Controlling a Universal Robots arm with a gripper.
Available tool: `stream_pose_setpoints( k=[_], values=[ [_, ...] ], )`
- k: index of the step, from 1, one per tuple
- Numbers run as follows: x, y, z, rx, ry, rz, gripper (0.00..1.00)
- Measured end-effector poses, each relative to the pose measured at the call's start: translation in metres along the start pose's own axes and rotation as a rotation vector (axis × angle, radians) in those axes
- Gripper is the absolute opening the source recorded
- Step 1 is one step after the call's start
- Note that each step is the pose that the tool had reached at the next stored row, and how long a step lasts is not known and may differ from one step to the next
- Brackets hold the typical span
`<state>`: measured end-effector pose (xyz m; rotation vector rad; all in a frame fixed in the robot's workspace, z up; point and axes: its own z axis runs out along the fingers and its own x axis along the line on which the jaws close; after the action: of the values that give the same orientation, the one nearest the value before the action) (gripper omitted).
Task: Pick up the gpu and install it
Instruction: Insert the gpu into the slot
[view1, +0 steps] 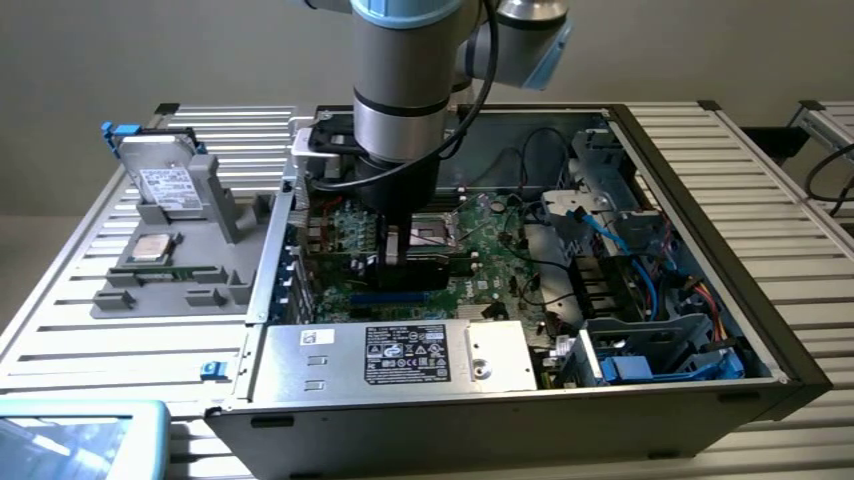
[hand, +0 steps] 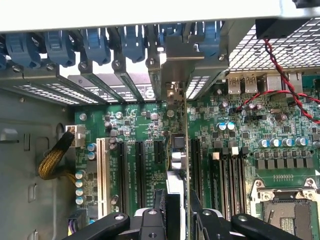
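**A:** How posed?

**B:** Looking at a grey cylindrical robot arm (view1: 407, 80) hanging plumb into an open grey metal computer case (view1: 707, 235). Wrist straight, with the black two-fingered gripper (view1: 400, 262) aimed down at the green motherboard (view1: 514, 255).

**A:** Holding anything?

**B:** Yes. Closed about halfway onto the thin, flat, dark-faced gpu (view1: 447, 268). From the wrist, seen edge-on (hand: 178, 150), pinched between the black fingers (hand: 160, 210). Standing upright over the board among long black expansion slots (hand: 140, 170), silver bracket end towards the row of blue plastic latches (hand: 95, 42). Cannot tell whether seated in a slot.

**A:** And room to move?

**B:** Taking the exterior view, nearest first.
- Hemmed at six o'clock from the gripper, close by, by a silver box-shaped power supply with a white label (view1: 400, 355).
- Tight at nine o'clock too: near the case wall. Beyond that, a grey moulded parts holder (view1: 174, 290) carrying a silver hard drive with a white label (view1: 167, 190).
- Freer at three o'clock: bare board first, then a tangle of black and blue cables (view1: 601, 250) and a grey metal drive cage (view1: 654, 335) before the wall.
- Bounded farthest off, at twelve o'clock, by the case's far wall.
- Open straight overhead.
- Ringed on all sides by a ribbed aluminium table (view1: 747, 160).
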<state>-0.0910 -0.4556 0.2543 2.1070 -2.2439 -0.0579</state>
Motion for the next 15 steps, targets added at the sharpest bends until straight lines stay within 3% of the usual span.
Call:
stream_pose_setpoints(
  k=[8, 12, 13, 15],
  values=[
    [-0.0017, 0.0002, 0.0002, 0.0000, 0.0001, -0.001, 0.29],
    [-0.0038, 0.0002, 0.0003, 0.0001, 0.0033, -0.002, 0.29],
    [-0.0044, 0.0003, 0.0002, 0.0003, 0.0047, -0.002, 0.29],
    [-0.0052, 0.0003, 0.0003, 0.0008, 0.0136, -0.002, 0.29]
  ],
)
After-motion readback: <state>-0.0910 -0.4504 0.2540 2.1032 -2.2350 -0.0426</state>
